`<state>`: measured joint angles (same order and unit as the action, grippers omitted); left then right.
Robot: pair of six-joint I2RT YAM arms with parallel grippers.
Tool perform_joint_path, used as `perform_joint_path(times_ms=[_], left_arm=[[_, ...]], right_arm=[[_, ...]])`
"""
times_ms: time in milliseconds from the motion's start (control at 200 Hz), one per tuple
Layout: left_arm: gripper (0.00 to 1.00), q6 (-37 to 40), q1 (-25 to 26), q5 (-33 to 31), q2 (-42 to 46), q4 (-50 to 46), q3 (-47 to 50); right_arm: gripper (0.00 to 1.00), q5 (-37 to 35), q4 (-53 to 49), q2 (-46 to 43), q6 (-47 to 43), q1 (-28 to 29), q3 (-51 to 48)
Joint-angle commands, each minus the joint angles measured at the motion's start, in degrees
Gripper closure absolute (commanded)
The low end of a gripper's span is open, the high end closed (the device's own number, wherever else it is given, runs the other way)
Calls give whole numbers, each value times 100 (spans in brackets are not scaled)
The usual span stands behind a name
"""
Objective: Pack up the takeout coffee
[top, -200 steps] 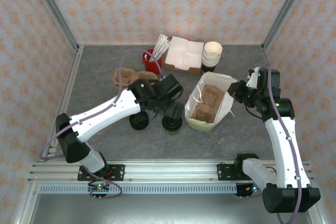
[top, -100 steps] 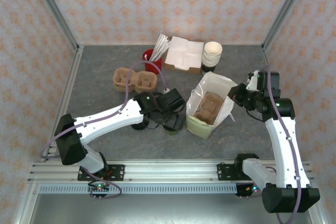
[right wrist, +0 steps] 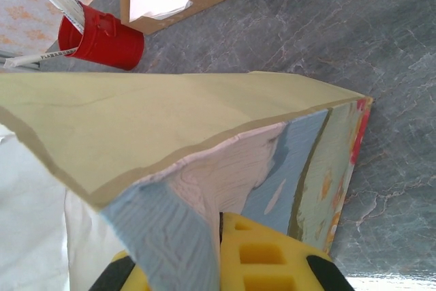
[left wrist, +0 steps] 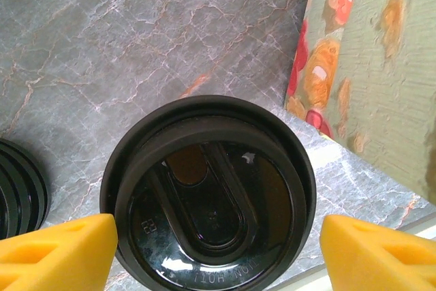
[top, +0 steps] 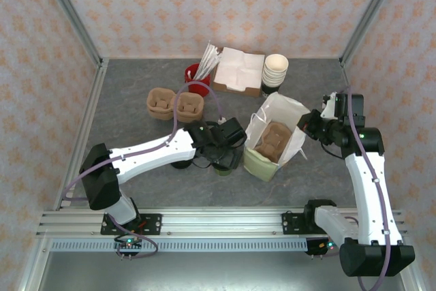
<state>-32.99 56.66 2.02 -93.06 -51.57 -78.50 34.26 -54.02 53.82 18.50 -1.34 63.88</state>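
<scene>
Takeout coffee (left wrist: 208, 192): upright on the tabletop (left wrist: 136, 32), lower centre of the left wrist view, just beside the paper bag (top: 257, 163).
Left end effector (left wrist: 218, 253): spread wide, fingers astride the black lid, a gap showing at the right finger; nothing gripped yet.
Right end effector (right wrist: 235, 253): pinched closed on the bag's rim, probably to keep the mouth open and leaning toward the cup.

One coffee (left wrist: 208, 189), one bag (top: 257, 163), perhaps two carriers (top: 175, 103)
</scene>
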Motion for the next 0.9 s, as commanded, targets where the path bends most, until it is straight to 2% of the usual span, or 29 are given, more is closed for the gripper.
perform_joint_path(times_ms=[0, 636, 896], left_arm=[[21, -31, 99, -255, -69, -20, 109], [14, -166, 213, -400, -139, -15, 275], [19, -125, 215, -373, -209, 88, 300]], right_arm=[[100, -130, -126, -74, -132, -35, 211], [100, -148, -172, -69, -119, -39, 170], [100, -139, -114, -98, -54, -41, 102]])
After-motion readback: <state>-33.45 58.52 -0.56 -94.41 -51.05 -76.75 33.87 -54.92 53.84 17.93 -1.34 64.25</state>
